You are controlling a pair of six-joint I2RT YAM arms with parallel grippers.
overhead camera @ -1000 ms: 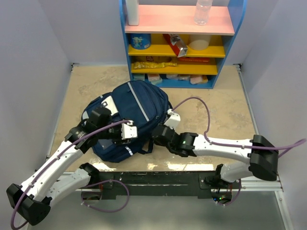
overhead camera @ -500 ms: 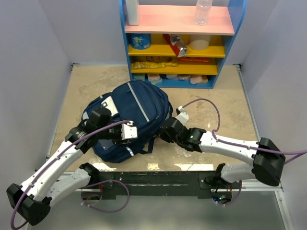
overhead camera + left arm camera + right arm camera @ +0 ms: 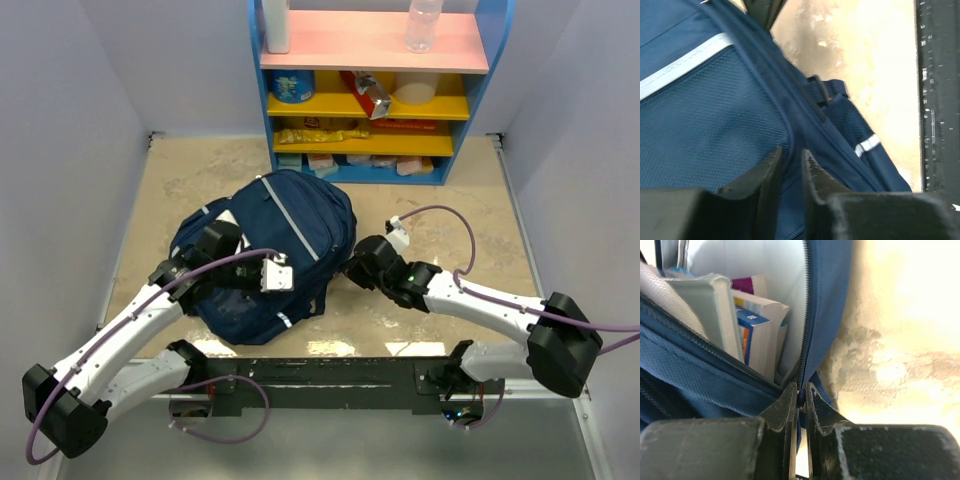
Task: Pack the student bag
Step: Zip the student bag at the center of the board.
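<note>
The student bag, navy with a light stripe, lies left of centre on the table. My left gripper is on its near left side. In the left wrist view my left gripper is shut on a fold of the student bag beside a seam. My right gripper is at the bag's right edge. The right wrist view shows my right gripper shut on the zip slider at the end of the zip. The bag's mouth gapes, with several books standing inside.
A blue shelf unit with pink and yellow shelves stands at the back, holding snack packets, a can and a clear bottle. White walls close both sides. A black rail runs along the near edge. The marble tabletop is bare to the right.
My left gripper's jaws have narrowed onto the bag's fabric. My right gripper has moved right and away from me along the bag's edge, and the bag has shifted slightly.
</note>
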